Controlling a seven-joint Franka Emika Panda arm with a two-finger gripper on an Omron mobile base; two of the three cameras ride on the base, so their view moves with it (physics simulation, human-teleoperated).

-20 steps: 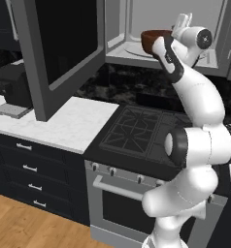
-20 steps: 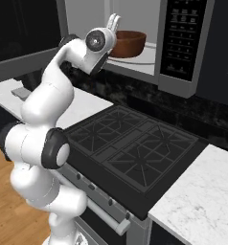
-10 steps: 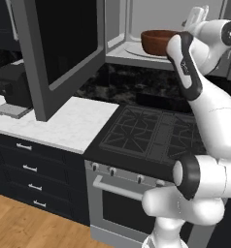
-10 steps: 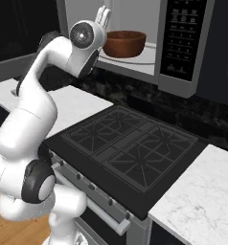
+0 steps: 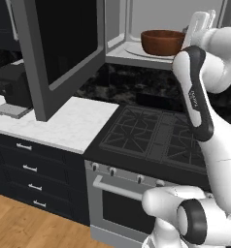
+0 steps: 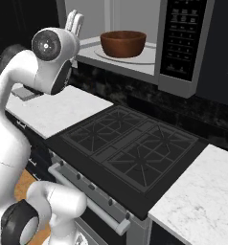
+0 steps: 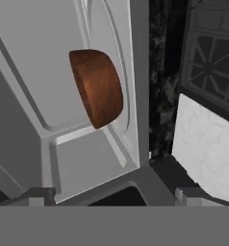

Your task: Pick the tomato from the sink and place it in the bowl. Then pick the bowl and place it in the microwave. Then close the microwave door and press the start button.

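**kitchenbot_fan:** So the bowl (image 6: pixel 123 43) is sitting upright on the round glass turntable (image 6: pixel 135 56) inside the microwave (image 6: pixel 180 48). Reddish-brown wood, really easy to spot. In the hand view it shows up sideways, just because the camera is rolled over. Can't see down into it from any angle, so whether the tomato is in there, no idea.

**panda_lurker:** And the gripper?

**kitchenbot_fan:** The gripper (image 6: pixel 74 21) is up in front of the microwave opening, off to the door side of the bowl and not touching it. Fingers pointing forward, spread wide with nothing between them. In the left base view you get the pale fingers (image 5: pixel 201 26) showing just beside the bowl's rim, but the arm's white wrist covers part of the cavity's lower edge there. In the hand view the tips (image 7: pixel 39 195) are only little grey stubs at the bottom, way apart.

**panda_lurker:** Door?

**kitchenbot_fan:** The microwave door (image 5: pixel 59 53) is swung wide open, black glass in a grey frame, and its top is cut off by the frame edge. Control panel (image 6: pixel 183 33) is on the other side of the cavity, buttons too small to read. Below is the black stove (image 6: pixel 130 153), with white marble counter (image 5: pixel 64 126) beside it. There's a dark boxy thing (image 5: pixel 13 87) on the far counter, can't make out what it is.
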